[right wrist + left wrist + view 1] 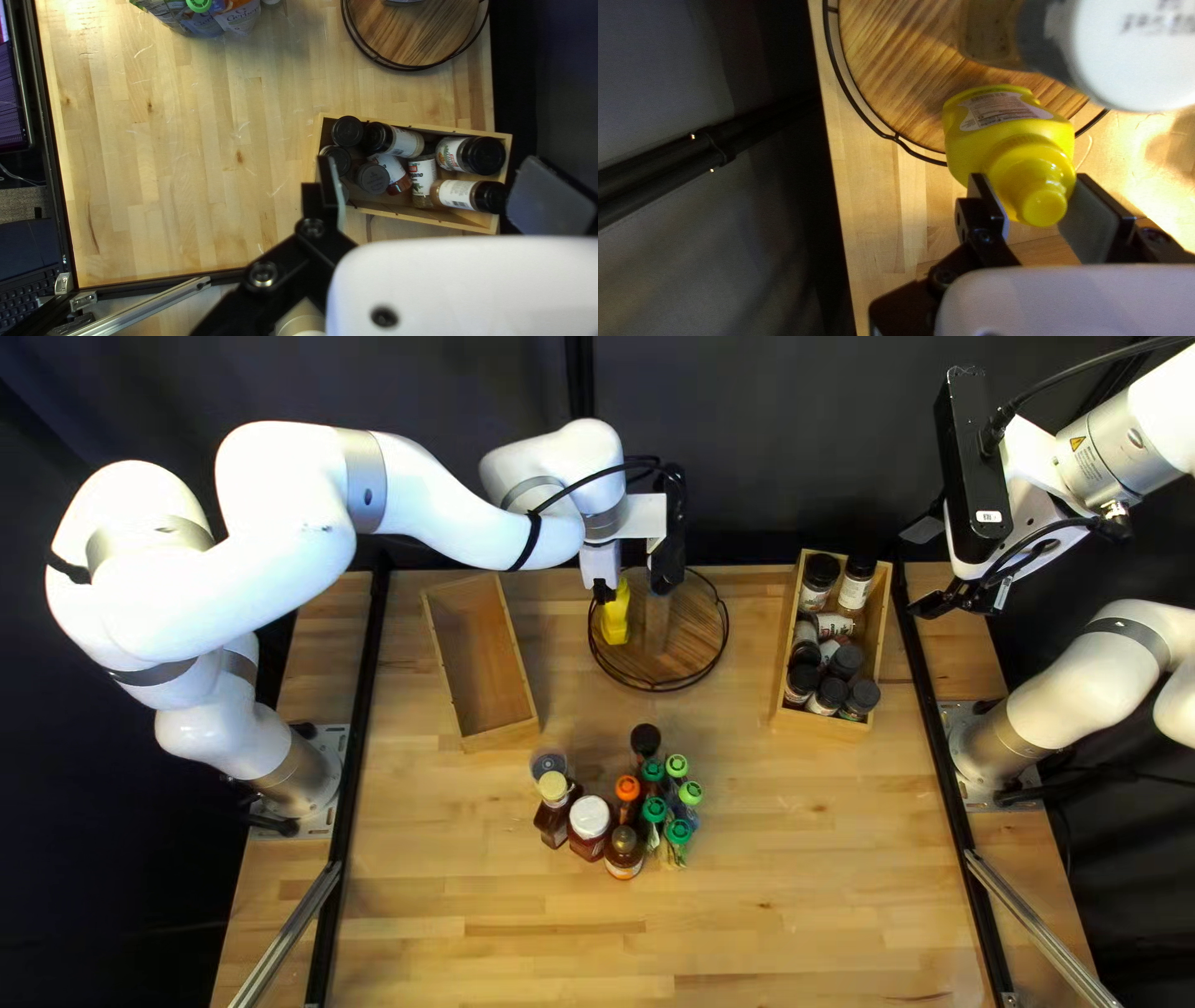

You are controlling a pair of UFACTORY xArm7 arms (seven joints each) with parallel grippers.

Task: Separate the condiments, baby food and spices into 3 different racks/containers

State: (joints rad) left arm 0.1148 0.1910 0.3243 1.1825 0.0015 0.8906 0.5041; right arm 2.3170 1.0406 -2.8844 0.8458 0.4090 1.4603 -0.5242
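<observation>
Left wrist view: my left claw [1031, 180], fingers partly spread, is pinching the yellow bottle [1008, 149] near its cap [1044, 202], probably steadying it over the round tray [893, 59]; my right claw [425, 177] is gaping, holding nothing.

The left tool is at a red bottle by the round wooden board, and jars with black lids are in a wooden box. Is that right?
Nearly! The bottle at the left tool is yellow, as the left wrist view shows. The round wooden board, jars and wooden box are just as you said.
</observation>
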